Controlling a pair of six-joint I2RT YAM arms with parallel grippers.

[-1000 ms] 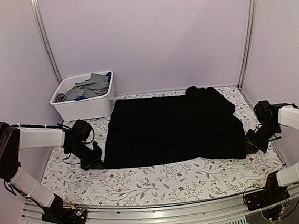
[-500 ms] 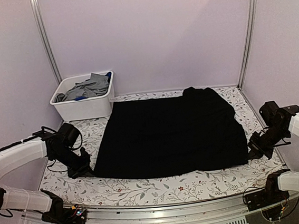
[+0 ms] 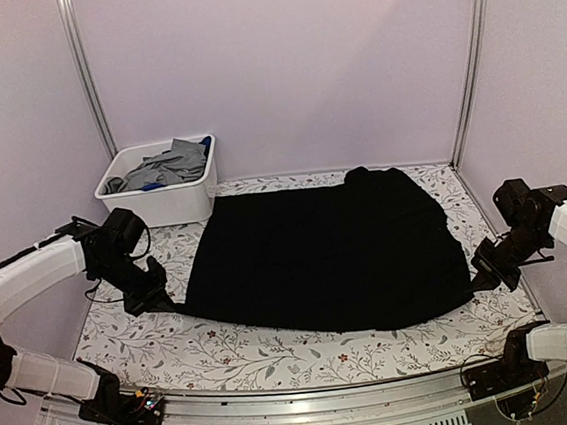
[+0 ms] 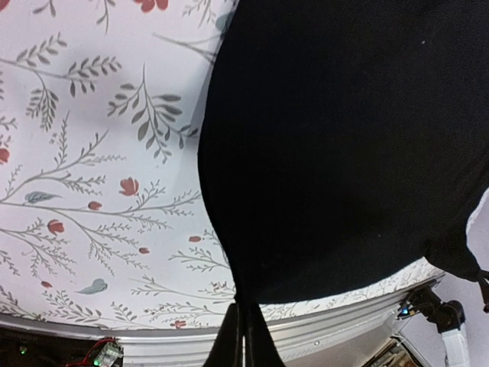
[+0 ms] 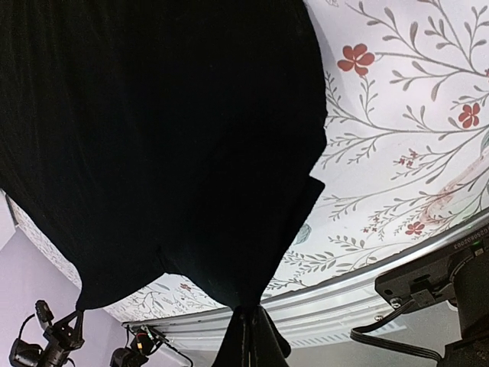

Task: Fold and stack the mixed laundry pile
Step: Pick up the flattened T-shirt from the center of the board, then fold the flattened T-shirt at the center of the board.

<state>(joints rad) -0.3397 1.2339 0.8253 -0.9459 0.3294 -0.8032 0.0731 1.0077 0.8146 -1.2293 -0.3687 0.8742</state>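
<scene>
Holding black T-shirt (image 3: 328,258), jaws clamped (edges cropped)

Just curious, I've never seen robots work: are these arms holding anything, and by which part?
Both hold the black T-shirt: the left tool pinches its near left corner, the right tool its near right corner.

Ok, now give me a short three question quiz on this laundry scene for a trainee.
1. True or false: the left gripper and the right gripper are each shut on a near corner of the black T-shirt.
2. Where is the grey garment? A in the white bin; B in the left gripper; C over the right arm.
3. Fill in: the white bin stands at the table's far ____ corner.
Key: 1 true; 2 A; 3 left.
</scene>
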